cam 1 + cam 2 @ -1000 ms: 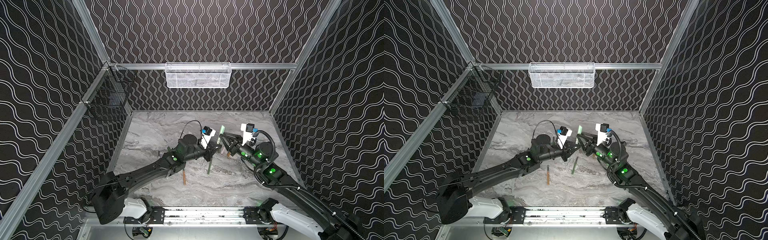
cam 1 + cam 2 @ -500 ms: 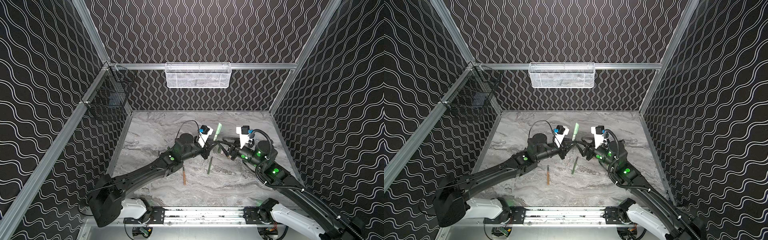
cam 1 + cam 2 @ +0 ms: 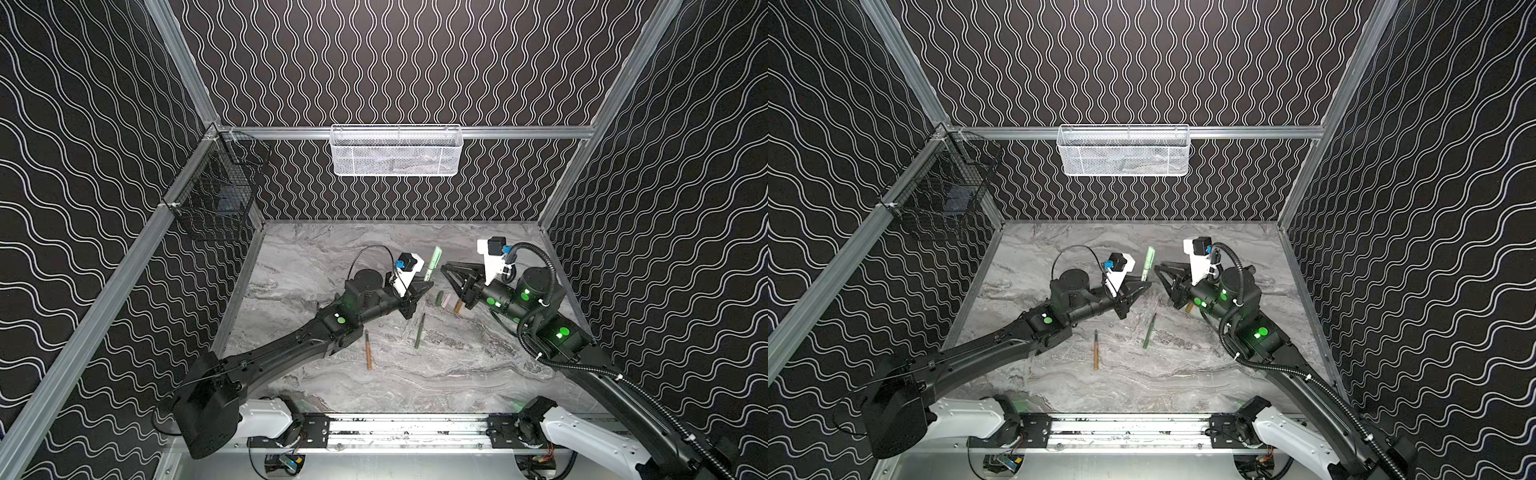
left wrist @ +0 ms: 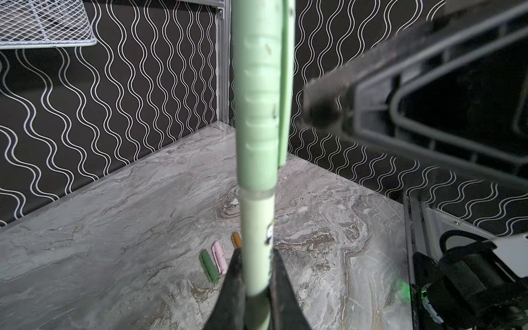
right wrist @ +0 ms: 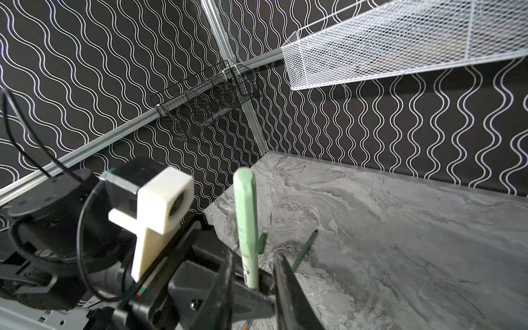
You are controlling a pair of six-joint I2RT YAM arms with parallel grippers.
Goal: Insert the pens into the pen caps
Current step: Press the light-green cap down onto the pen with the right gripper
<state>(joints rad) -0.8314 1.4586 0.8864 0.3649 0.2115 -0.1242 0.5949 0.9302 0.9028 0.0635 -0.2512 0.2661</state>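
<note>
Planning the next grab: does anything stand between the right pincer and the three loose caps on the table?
Nothing visible does. The dark green cap, pink cap and orange-brown cap lie side by side on the table, far below the part-open right pincer. The capped pale green pen in the left pincer is off to one side.

No legible text, brand, number or sign found. Pale green pen (image 4: pixel 257 228): small printed mark on barrel, just below edge of cap (image 4: pixel 257 100), dark with yellow speck, too blurred to read. Right wrist view, same pen (image 5: pixel 248 228): faint print along barrel, illegible. Left arm (image 3: pixel 282 353): round green dot, no characters.
</note>
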